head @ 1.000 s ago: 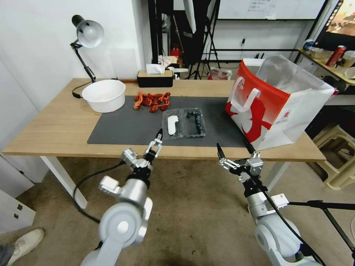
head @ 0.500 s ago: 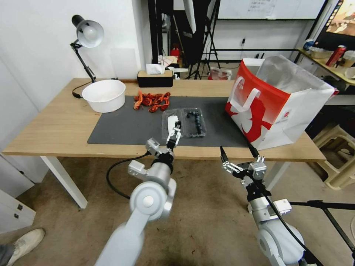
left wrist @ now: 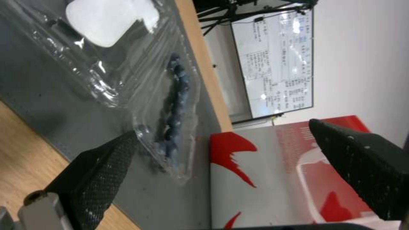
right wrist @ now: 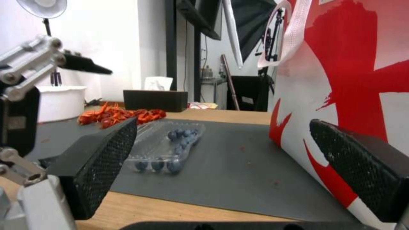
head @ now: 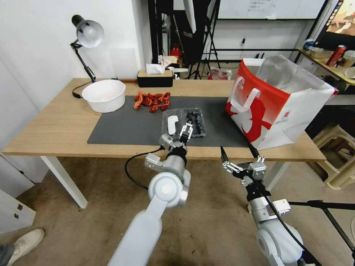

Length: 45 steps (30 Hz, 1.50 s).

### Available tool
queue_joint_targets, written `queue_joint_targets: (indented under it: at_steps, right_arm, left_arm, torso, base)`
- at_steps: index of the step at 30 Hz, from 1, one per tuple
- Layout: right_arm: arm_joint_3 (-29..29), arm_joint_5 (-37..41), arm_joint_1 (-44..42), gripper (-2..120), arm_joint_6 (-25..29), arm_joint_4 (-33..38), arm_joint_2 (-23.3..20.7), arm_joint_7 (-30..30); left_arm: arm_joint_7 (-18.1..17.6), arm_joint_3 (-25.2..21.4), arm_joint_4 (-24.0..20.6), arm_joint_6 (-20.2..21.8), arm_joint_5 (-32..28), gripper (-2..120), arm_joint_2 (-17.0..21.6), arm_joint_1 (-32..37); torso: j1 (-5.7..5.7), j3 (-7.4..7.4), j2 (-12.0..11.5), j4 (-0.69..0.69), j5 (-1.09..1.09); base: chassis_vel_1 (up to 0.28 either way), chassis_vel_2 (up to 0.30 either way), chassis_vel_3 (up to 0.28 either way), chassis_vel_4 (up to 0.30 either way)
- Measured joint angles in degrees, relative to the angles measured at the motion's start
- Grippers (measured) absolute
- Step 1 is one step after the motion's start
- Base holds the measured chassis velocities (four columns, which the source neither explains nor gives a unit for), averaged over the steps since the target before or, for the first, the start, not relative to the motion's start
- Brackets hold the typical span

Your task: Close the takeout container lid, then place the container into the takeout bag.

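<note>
On the left of the grey mat (head: 122, 129), well off to the left gripper's left and farther back, stand a white bowl (head: 104, 95) and a heap of red crayfish (head: 152, 101). The takeout container (head: 183, 123) lies flat and unfolded on the mat just ahead of the left gripper (head: 186, 130). Its lid (head: 172, 124), marked by the white sticker, lies just left of the fingertips, and the berry tray half sits directly ahead and slightly right. The left gripper hangs at the near edge of the container over the hinge area, its jaws spread wide with nothing between them; whether a finger touches the plastic cannot be told. The right gripper (head: 236, 149) waits at about the same height, at the table's front edge, jaws gaping and empty. The takeout bag (head: 275, 103) stands upright, mouth open, ahead of the right gripper and to its right.
</note>
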Motion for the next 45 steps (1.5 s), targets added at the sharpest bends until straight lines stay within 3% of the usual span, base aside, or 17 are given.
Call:
queue_joint_targets:
  at_steps: [19,45]
  right_arm:
    - [-0.1,0.0,0.8,100,0.4,-1.1,-0.4,0.1]
    - [-1.0,-0.5,0.8,100,0.4,-1.2,0.1,0.0]
  left_arm:
    - [-1.6,-0.5,6.0,-0.3,1.1,100,-1.2,-3.2]
    - [0.6,-4.1,6.0,-1.9,-0.4,100,-1.0,-3.1]
  torso:
    - [0.0,0.0,0.0,0.0,-0.01]
    - [0.01,0.01,0.0,0.02,0.01]
  base:
    - [0.0,0.0,0.0,0.0]
    - [0.0,0.0,0.0,0.0]
